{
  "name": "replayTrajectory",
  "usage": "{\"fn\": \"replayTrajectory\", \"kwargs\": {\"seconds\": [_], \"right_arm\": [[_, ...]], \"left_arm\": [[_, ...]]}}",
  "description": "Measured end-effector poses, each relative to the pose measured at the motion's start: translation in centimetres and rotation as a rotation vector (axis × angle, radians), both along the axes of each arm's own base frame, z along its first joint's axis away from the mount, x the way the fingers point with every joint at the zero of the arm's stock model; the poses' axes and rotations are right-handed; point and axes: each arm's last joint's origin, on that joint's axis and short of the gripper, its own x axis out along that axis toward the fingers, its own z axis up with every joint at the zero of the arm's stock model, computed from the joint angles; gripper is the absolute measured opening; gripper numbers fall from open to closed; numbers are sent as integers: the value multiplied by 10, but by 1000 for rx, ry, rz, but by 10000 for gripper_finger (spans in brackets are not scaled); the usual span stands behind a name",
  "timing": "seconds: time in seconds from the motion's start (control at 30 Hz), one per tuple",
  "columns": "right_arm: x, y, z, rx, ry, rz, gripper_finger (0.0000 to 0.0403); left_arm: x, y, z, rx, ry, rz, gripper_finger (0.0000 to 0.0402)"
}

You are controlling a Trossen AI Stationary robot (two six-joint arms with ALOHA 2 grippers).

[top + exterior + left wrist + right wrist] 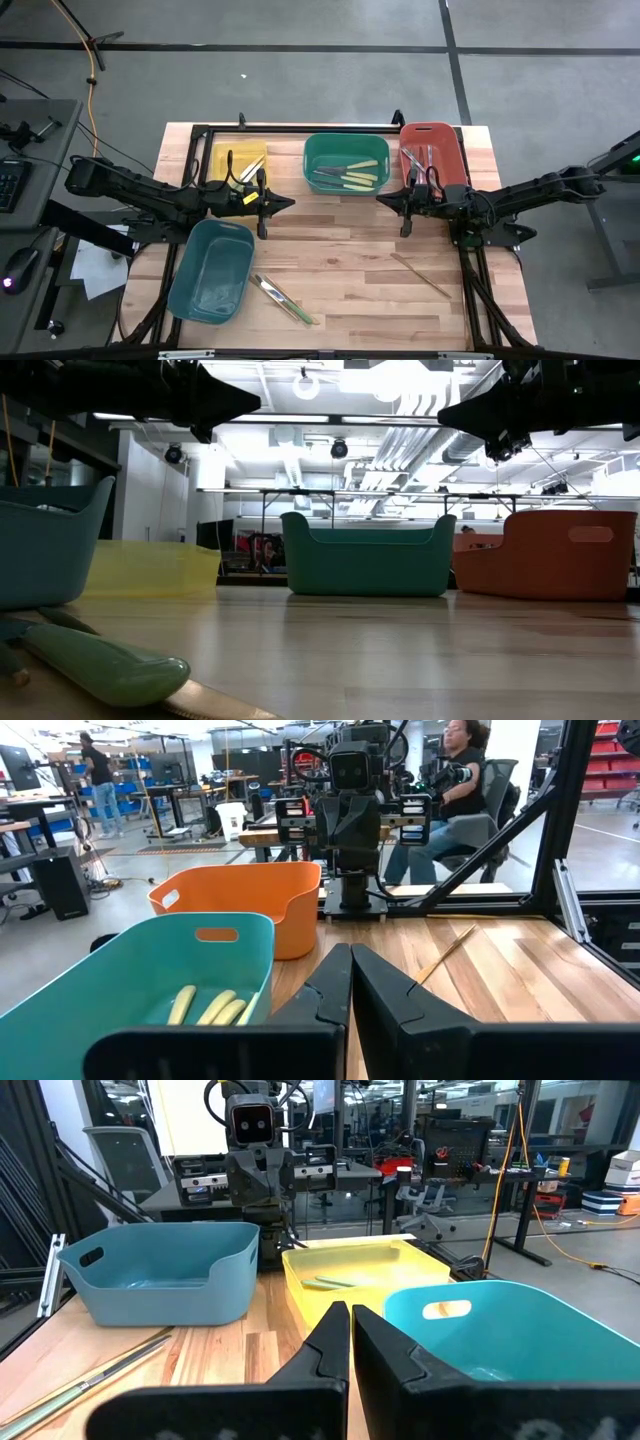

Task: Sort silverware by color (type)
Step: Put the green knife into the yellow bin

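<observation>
Silverware lies in three bins along the far edge: the yellow bin (237, 165), the green bin (346, 163), which holds yellow-handled pieces (210, 1006), and the red bin (432, 155), which holds silver-grey pieces. Two green-handled pieces (282, 297) lie flat on the table near the front. A thin wooden piece (420, 274) lies flat at the front right. My left gripper (290, 203) hangs shut above the table's middle, pointing right. My right gripper (380, 200) faces it, also shut, with nothing held.
A blue-teal bin (212, 270) stands at the front left, beside the loose green pieces. Bare wood lies between the two grippers and across the table's middle. Beyond the table a person sits on a chair (455, 790).
</observation>
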Motion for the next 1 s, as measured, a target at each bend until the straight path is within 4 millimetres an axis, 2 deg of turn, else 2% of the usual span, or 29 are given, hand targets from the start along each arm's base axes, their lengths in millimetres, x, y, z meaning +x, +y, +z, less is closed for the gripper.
{"fn": "replayTrajectory", "kwargs": {"seconds": [0.47,0.6,0.77,1.0], "right_arm": [[0,0,0,0,0,0,0],[0,0,0,0,-1,0,0],[0,0,0,1,-4,0,0],[0,0,0,-1,-4,0,0]], "left_arm": [[0,0,0,-2,0,18,3],[3,-5,3,-26,19,-109,1],[23,-23,14,-11,254,-132,1],[69,-74,17,126,518,-359,0]]}}
